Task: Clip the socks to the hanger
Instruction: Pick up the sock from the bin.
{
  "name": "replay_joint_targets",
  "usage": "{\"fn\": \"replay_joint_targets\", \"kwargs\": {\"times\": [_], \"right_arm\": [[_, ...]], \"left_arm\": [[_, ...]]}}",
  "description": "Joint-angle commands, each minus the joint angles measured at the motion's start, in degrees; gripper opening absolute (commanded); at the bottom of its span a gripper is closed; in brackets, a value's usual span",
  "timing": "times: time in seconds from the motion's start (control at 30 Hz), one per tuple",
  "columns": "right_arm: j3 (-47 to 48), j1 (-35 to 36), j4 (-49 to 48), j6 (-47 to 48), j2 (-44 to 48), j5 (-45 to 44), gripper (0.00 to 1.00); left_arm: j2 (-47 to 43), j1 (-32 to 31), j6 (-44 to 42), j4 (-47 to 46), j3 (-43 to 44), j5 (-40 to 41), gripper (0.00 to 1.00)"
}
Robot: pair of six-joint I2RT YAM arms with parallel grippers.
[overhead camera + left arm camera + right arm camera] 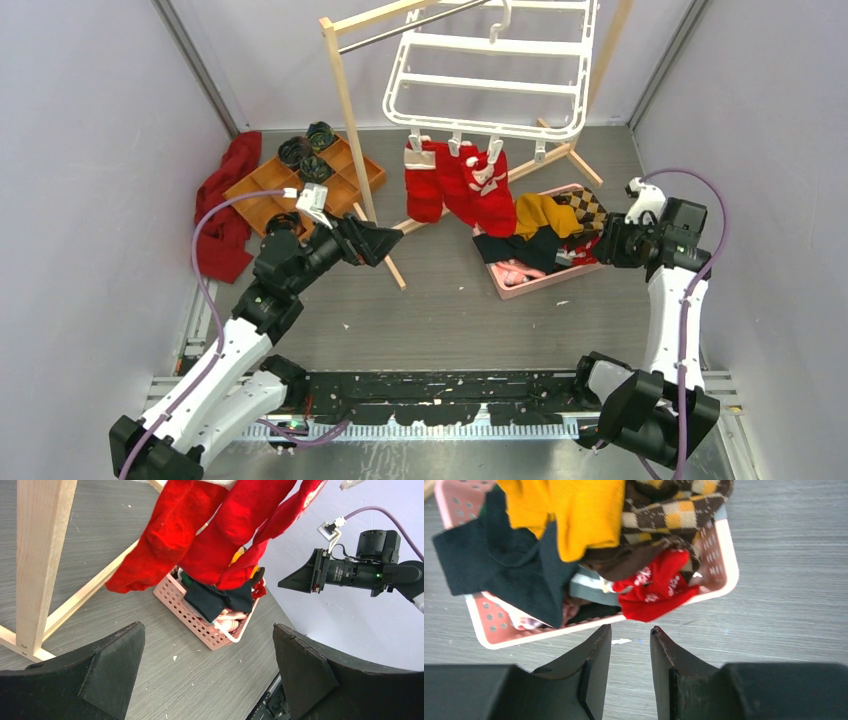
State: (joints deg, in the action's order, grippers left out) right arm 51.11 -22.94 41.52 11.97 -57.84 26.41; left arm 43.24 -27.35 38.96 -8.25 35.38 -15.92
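Note:
The white hanger (487, 72) hangs from the wooden rack, with three red socks (460, 185) clipped along its front edge. They also show in the left wrist view (200, 535). Another red sock with white pattern (654, 587) lies in the pink basket (530, 288), at its near corner in the right wrist view. My left gripper (398, 232) is open wide and empty, left of and below the hanging socks (210, 650). My right gripper (598, 245) is slightly open and empty, just short of the basket's rim (724, 580) and the red sock (630, 628).
The light wooden rack's post (350, 110) and floor braces (85, 597) stand beside my left gripper. The basket also holds a mustard garment (574, 515), a checkered one (674, 505) and dark cloth (504, 560). An orange tray (270, 190) and a dark red cloth (225, 200) lie at back left.

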Motion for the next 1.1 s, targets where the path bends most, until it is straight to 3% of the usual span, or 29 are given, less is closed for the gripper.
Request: {"fn": "replay_joint_targets", "kwargs": {"times": [0.0,0.37,0.57,0.67,0.73,0.93,1.07], "right_arm": [[1.0,-3.1,3.4,11.3,-2.8,3.1,0.41],[2.4,-3.3,-5.0,13.0,-17.4,9.9,0.51],[1.1,-2.9,-13.0,9.4,-20.4,12.4,0.51],[2.1,-2.5,-12.4,9.9,-21.3,12.0,0.49],[2.3,-2.4,-11.5,11.8,-20.8,12.2,0.45],[5.7,-2.6,-3.9,16.3,-18.0,11.7,0.10],[8.4,-4.4,1.1,18.0,-12.9,10.5,0.04]], "left_arm": [[-1.0,0.3,-1.4,-6.0,-1.6,0.8,0.99],[1.7,0.3,-1.1,-12.2,-2.7,0.8,0.99],[4.2,0.3,-1.4,-11.7,-0.3,0.1,0.98],[5.1,0.2,-1.2,-12.6,-0.6,-0.1,0.98],[6.2,0.3,-0.6,-13.7,-0.6,-0.6,0.98],[9.4,0.2,2.2,-16.1,0.8,-2.6,0.97],[8.2,0.2,1.7,-14.5,1.4,-2.7,0.96]]}}
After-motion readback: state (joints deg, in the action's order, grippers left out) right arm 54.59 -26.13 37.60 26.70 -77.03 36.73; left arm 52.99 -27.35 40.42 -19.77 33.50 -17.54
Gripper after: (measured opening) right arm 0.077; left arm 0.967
